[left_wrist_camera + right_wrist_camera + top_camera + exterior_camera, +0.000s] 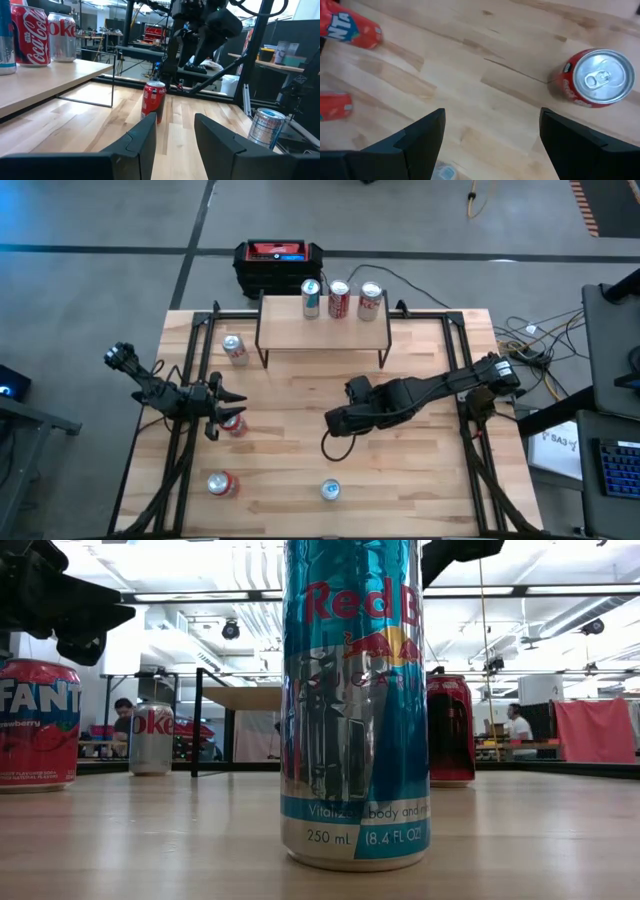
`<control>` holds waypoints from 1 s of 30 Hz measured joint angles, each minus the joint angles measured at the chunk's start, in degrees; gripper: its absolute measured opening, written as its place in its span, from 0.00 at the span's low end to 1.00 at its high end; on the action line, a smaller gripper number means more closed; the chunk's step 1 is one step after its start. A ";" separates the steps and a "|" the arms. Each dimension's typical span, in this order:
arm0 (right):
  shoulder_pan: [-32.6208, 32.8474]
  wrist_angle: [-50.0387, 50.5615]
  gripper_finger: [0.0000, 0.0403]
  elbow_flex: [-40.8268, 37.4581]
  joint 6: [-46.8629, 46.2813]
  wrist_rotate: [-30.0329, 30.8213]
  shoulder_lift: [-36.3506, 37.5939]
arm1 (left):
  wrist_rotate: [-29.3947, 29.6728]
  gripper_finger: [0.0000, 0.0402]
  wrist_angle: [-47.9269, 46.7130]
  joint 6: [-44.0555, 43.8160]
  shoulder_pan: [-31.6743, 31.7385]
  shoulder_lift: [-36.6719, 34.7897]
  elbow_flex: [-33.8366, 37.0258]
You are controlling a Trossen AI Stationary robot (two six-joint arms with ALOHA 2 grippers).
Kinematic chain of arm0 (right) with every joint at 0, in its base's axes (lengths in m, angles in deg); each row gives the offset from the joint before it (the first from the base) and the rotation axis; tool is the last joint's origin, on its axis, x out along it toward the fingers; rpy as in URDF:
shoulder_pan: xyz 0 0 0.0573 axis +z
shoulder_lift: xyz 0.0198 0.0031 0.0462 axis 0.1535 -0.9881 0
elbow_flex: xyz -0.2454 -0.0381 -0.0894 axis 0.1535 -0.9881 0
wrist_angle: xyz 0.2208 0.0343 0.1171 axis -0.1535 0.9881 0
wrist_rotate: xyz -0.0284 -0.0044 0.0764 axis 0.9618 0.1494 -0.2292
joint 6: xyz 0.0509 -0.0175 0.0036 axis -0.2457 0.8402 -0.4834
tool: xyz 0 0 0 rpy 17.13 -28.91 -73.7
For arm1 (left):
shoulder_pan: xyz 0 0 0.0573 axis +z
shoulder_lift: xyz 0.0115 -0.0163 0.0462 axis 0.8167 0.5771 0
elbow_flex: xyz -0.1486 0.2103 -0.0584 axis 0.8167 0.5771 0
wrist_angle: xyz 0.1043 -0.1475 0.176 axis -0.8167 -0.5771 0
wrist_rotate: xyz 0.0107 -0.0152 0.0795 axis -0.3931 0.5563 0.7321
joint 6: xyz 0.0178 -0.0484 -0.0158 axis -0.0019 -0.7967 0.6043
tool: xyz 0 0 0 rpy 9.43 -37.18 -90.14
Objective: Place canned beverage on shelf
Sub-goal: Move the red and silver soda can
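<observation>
High view: shelf (323, 330) at far centre of worktop (290, 450), three cans aboard. Loose cans remain, one red can (235, 423) at left gripper (222, 406), jaws partly open, nothing held. Right gripper (338, 423) mid-worktop, jaws partly parted, empty. Step judged: selecting next can; next move needs descent and centring.

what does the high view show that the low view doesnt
Only the high view: three cans standing on the shelf, and the black-and-red box behind it. Only the low view: the Red Bull lettering on the blue can, and a person in the room beyond. Both: the blue can, the shelf and the silver can on the table.
</observation>
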State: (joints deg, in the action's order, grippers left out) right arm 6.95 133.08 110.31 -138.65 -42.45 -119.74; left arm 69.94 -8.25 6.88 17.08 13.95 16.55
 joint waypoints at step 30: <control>-4.97 16.28 0.74 -0.18 4.53 -5.16 4.28 | 0.00 0.29 0.02 -0.02 0.00 0.00 0.01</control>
State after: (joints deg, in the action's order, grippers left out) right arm 1.97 149.36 110.13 -134.12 -47.61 -115.46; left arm 69.93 -8.23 6.86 17.09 13.95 16.56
